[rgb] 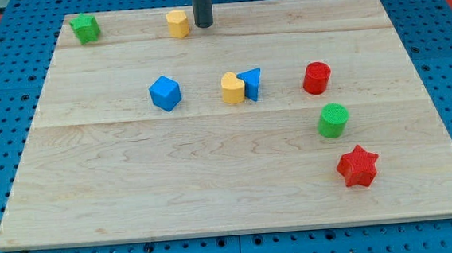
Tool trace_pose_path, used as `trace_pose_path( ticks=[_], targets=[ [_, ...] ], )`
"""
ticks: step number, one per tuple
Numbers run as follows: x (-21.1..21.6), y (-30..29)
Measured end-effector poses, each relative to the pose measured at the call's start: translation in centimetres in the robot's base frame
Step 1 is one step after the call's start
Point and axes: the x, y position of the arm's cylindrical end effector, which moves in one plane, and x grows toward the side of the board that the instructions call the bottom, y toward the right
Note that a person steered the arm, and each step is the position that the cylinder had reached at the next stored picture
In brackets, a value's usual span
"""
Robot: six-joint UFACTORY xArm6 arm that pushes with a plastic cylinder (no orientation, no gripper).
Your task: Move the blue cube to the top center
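Observation:
The blue cube sits left of the board's middle, on the wooden board. My tip is at the view's top centre, well above and to the right of the blue cube, not touching it. A yellow block stands just left of my tip, a small gap apart.
A yellow block touches a blue triangular block at the centre. A red cylinder and a green cylinder stand at the right, a red star at lower right. A green block is at the top left corner.

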Motion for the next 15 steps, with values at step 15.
trace_pose_path(
  ticks=[15],
  targets=[
    [11.6,6.8]
  ],
)
